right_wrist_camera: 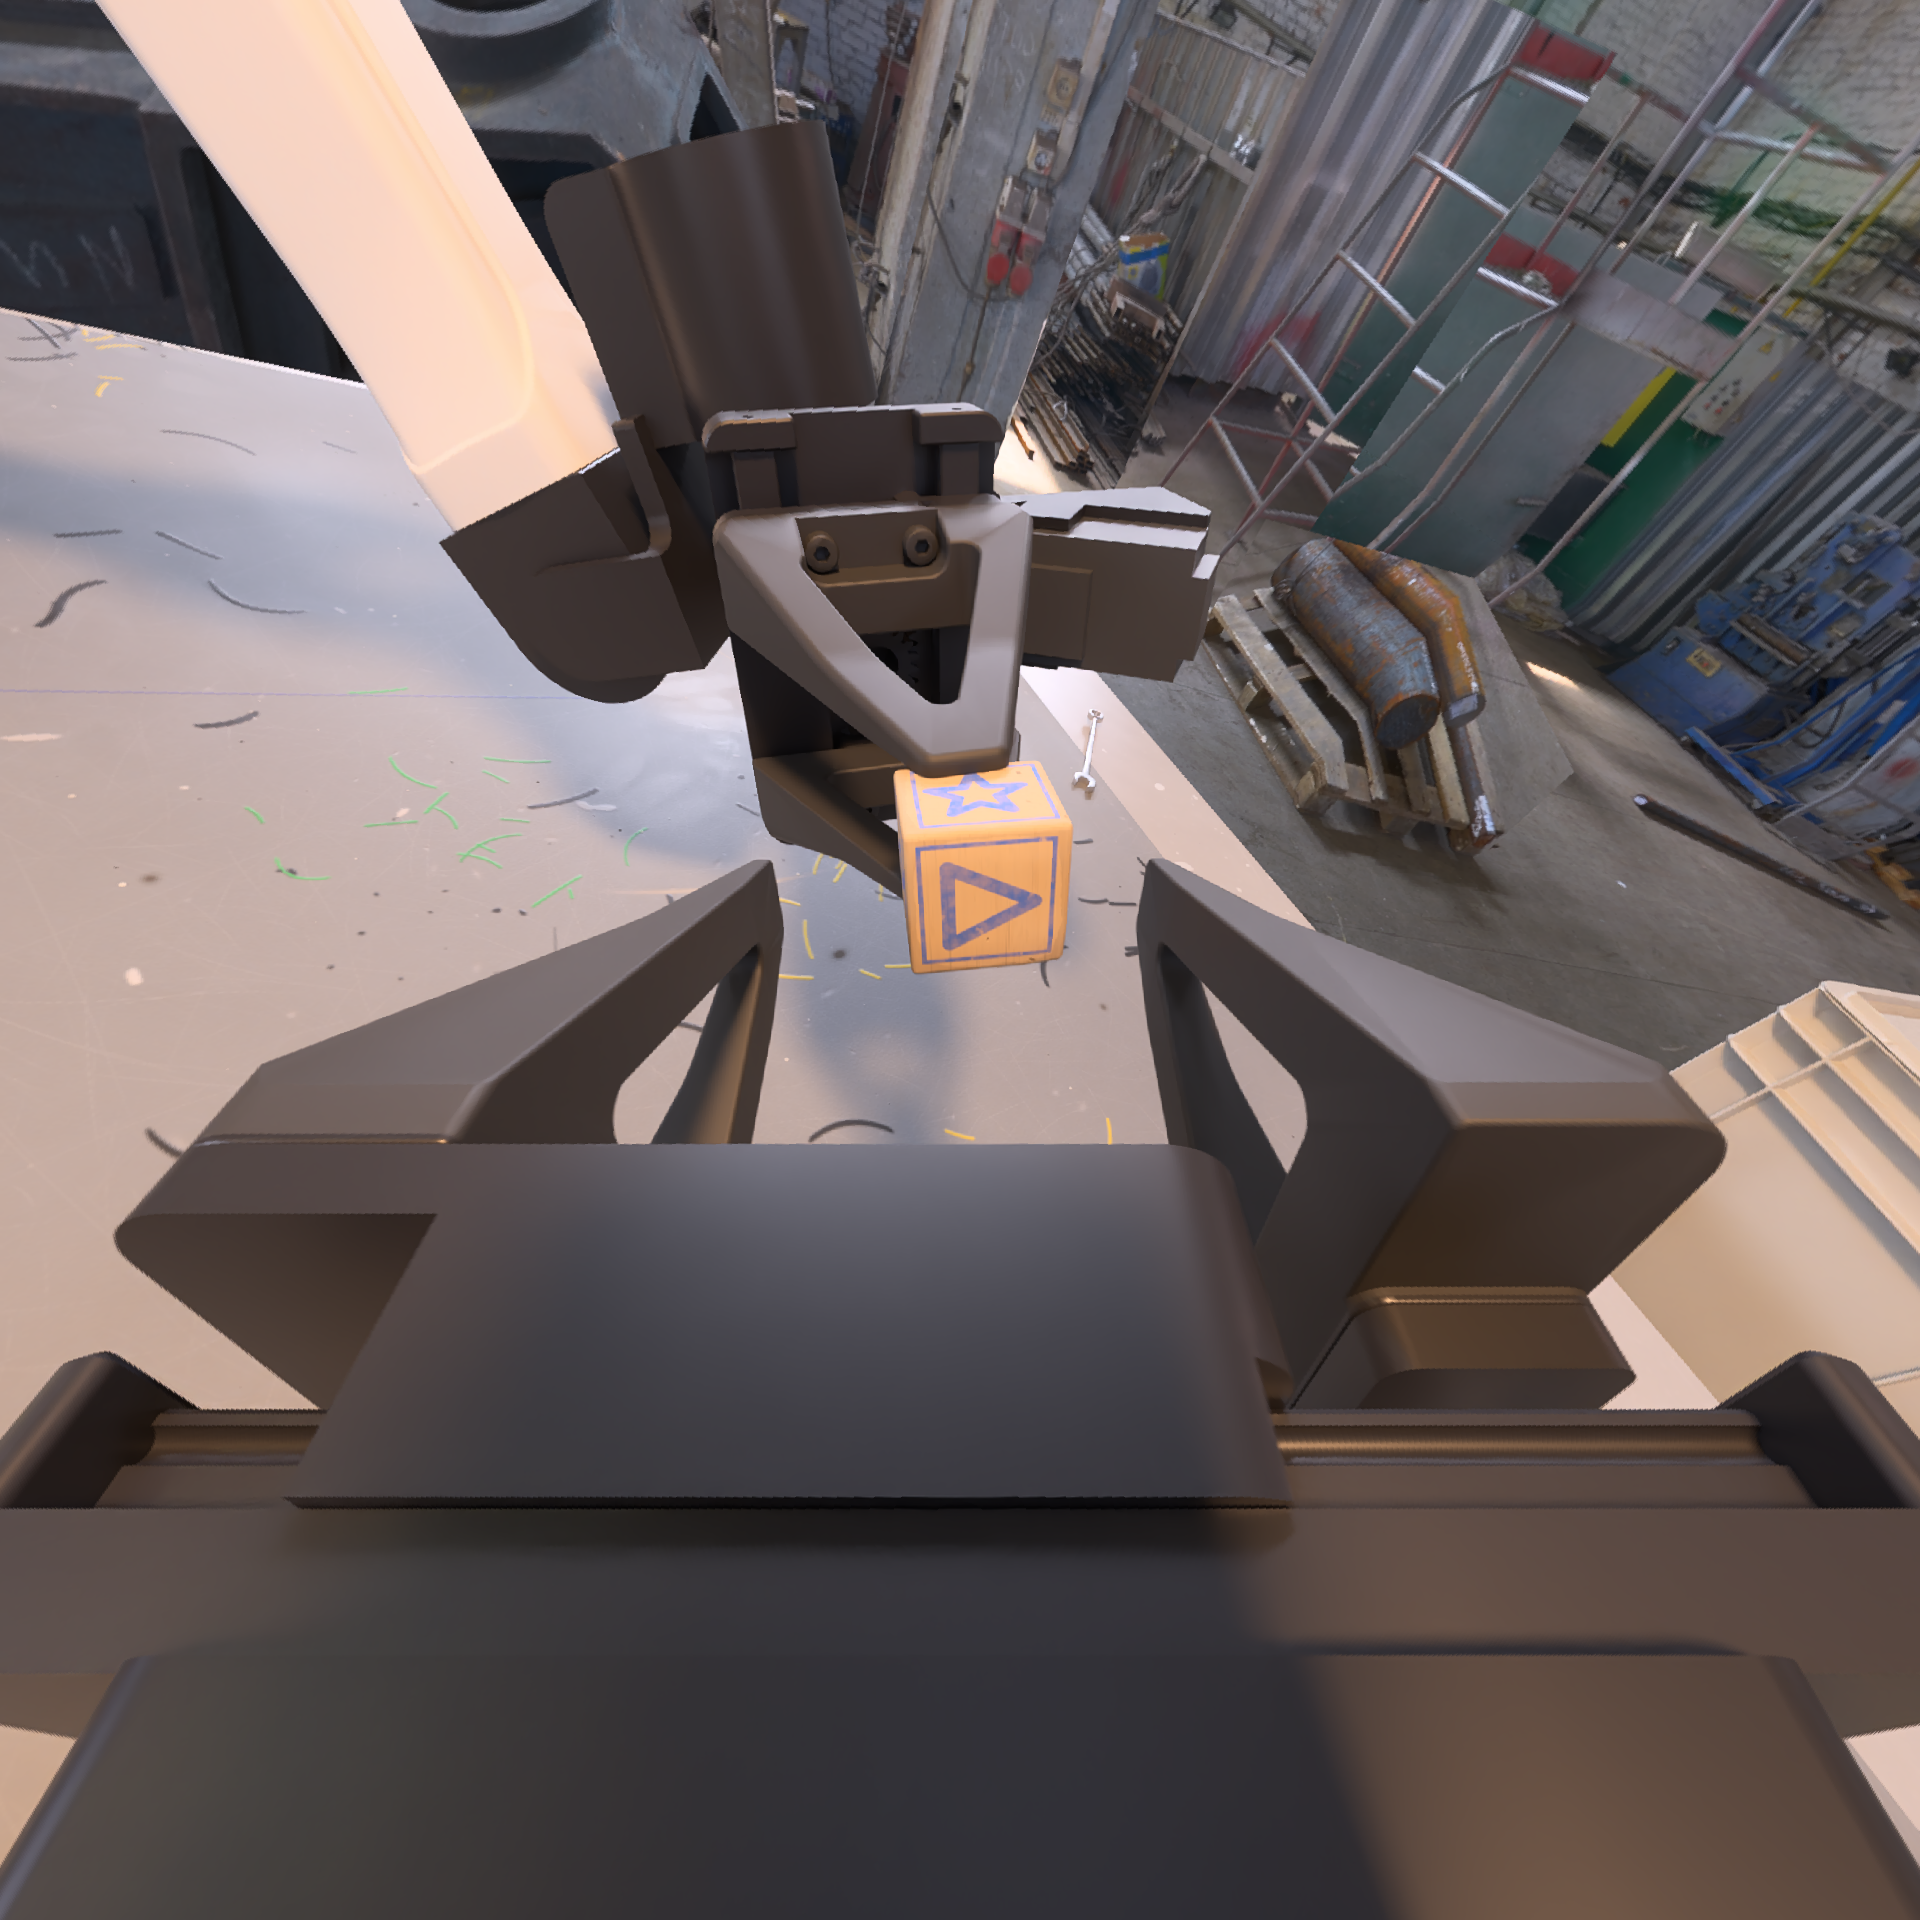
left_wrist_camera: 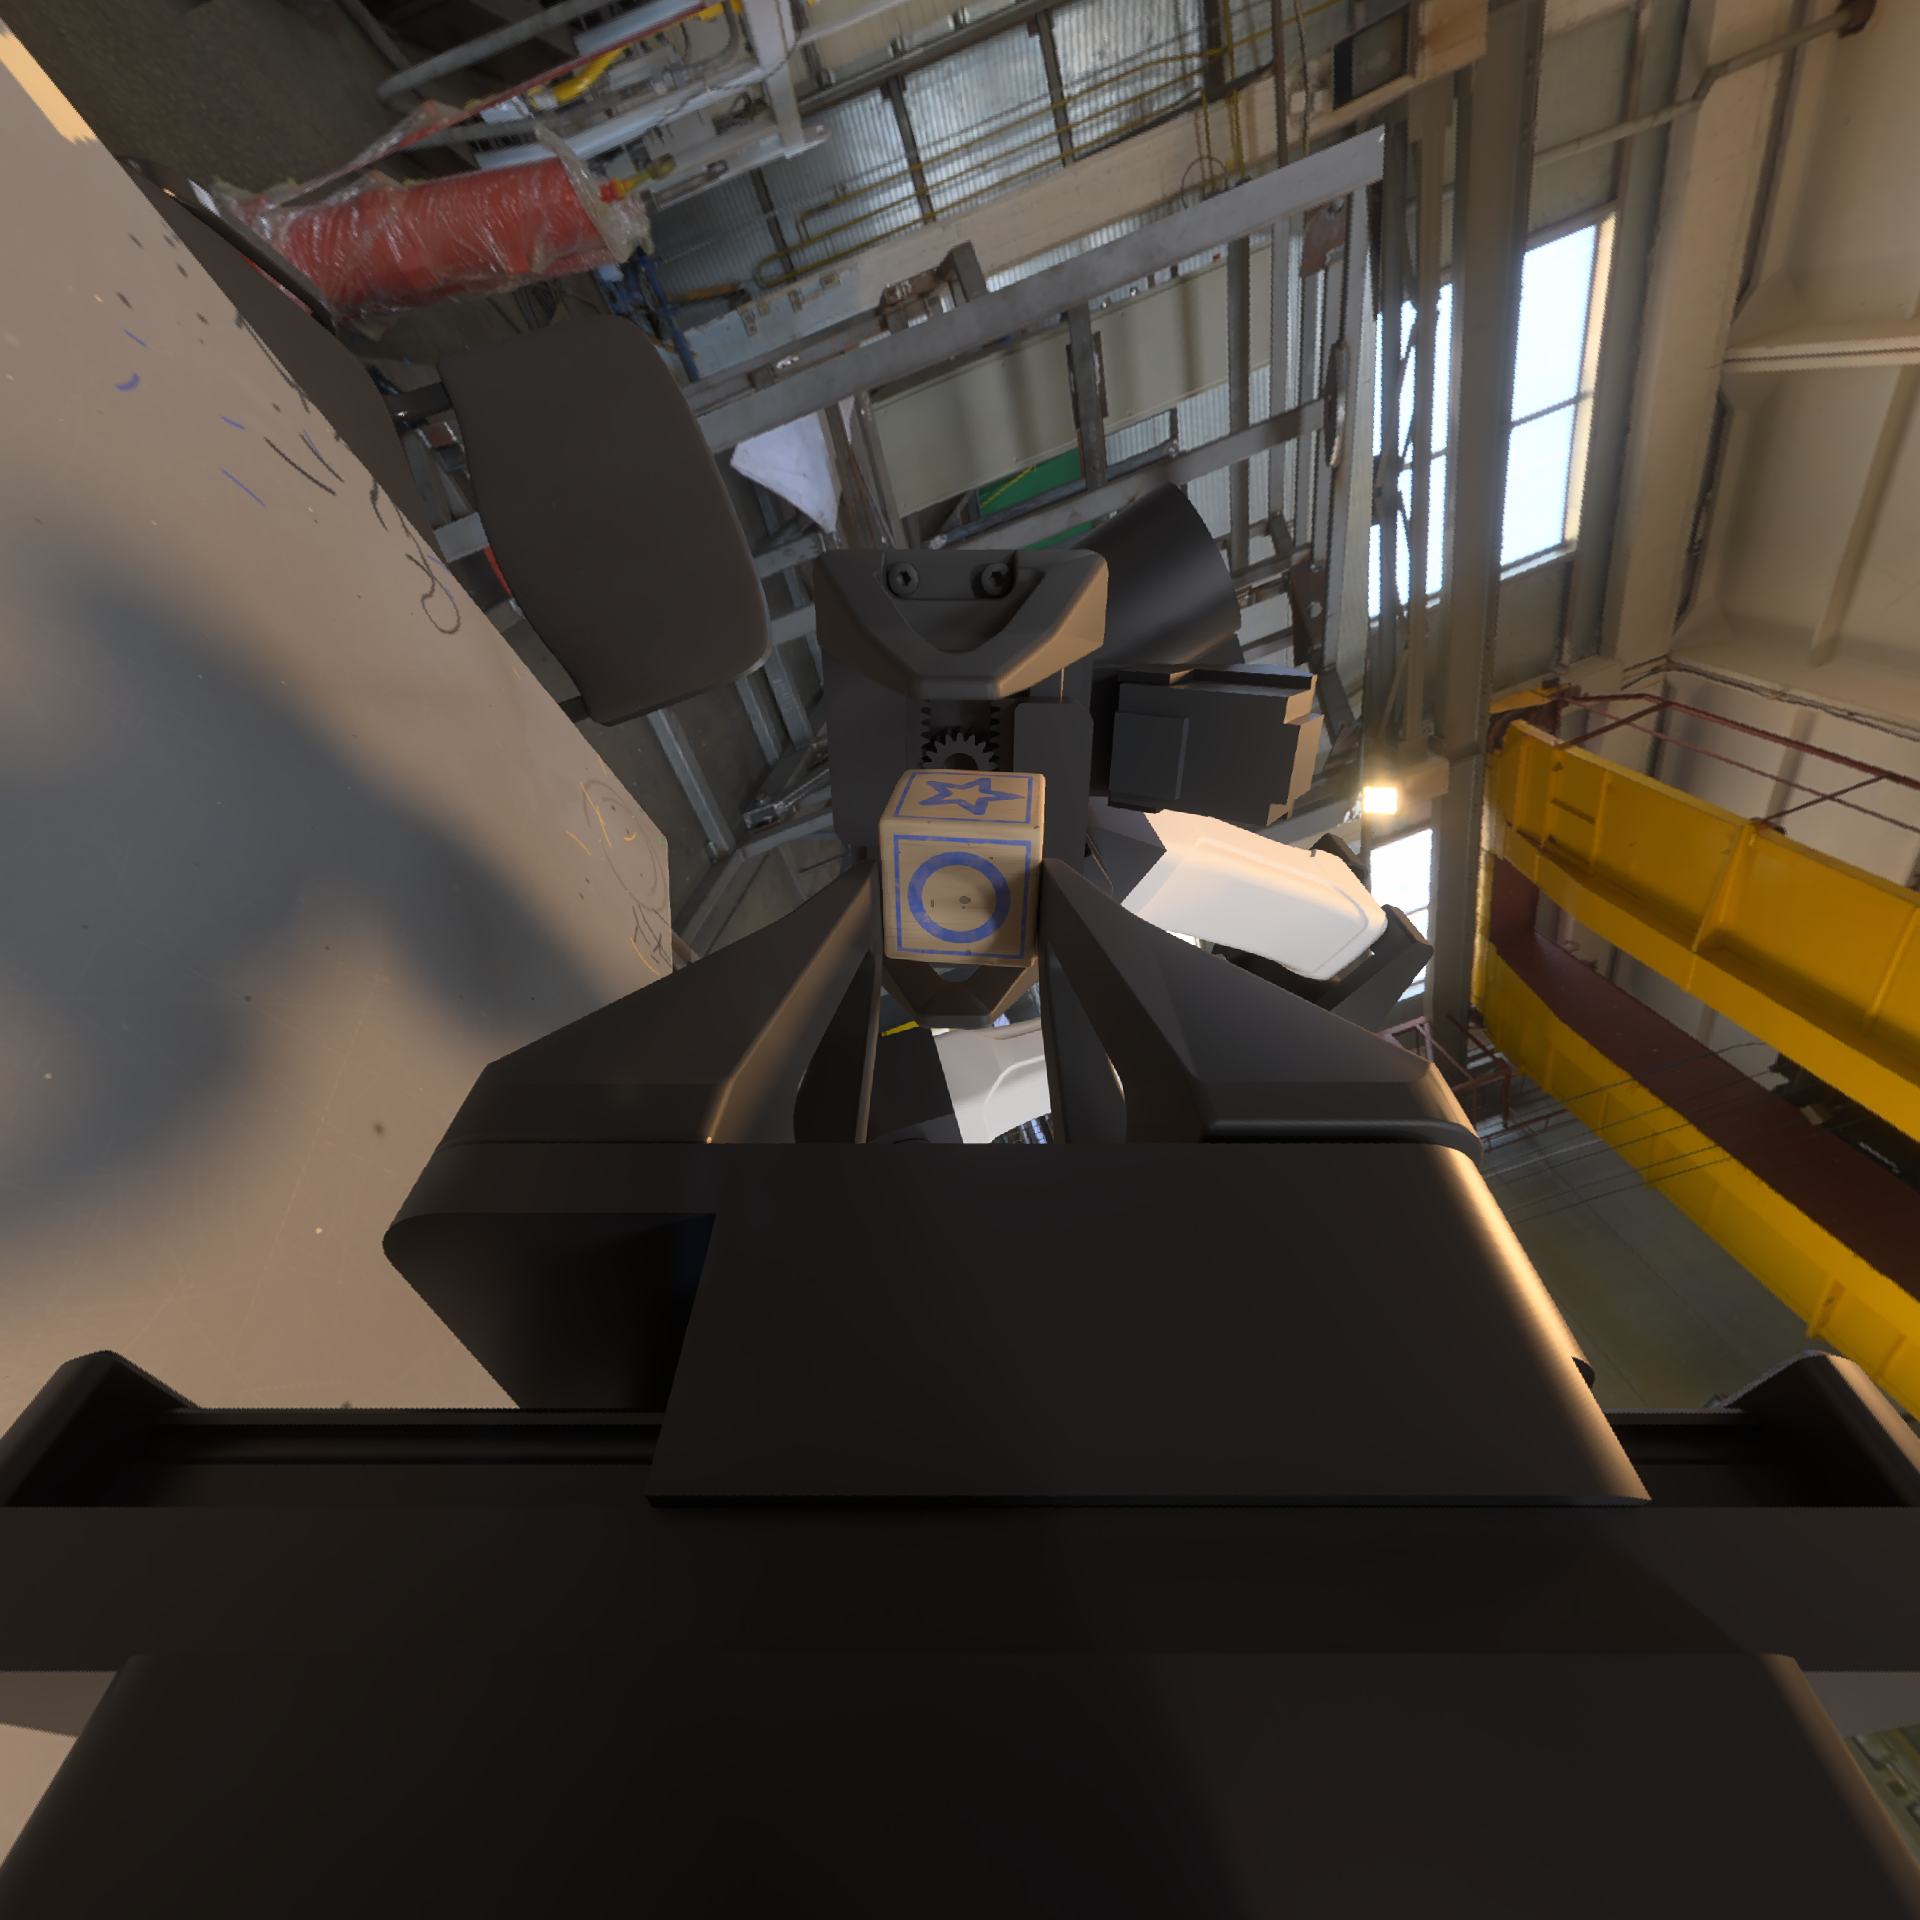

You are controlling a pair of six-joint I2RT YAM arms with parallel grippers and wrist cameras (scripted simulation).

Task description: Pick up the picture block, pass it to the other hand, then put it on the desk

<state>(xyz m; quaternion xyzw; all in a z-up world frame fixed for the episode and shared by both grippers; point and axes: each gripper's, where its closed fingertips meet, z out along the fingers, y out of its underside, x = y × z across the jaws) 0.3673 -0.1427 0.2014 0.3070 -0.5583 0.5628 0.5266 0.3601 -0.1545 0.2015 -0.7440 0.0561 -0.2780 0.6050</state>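
The picture block [left_wrist_camera: 961, 883] is off the counter [right_wrist_camera: 312, 727], held in the air between the two arms. The left tool [left_wrist_camera: 961, 883] is clenched on it: in the left wrist view its two fingers [left_wrist_camera: 852, 935] press against opposite side faces, and the face with the blue ring looks back at the camera. The right tool [right_wrist_camera: 956, 883] is released. Its fingers [right_wrist_camera: 727, 935] are spread wide to either side of the block, with a clear gap on each side. In the right wrist view the block shows a triangle face, and one finger of the left tool sits on the star face above it.

A pale ribbed bin [right_wrist_camera: 1818, 1091] stands at the counter's edge, to the right of the right tool. What it holds cannot be seen.

A small silver wrench [right_wrist_camera: 1088, 753] lies on the counter beyond the block, close to the edge that borders the workshop floor. The counter's top is covered in dark, green and yellow scribbles. Nothing lies between the right tool's fingers and the block.
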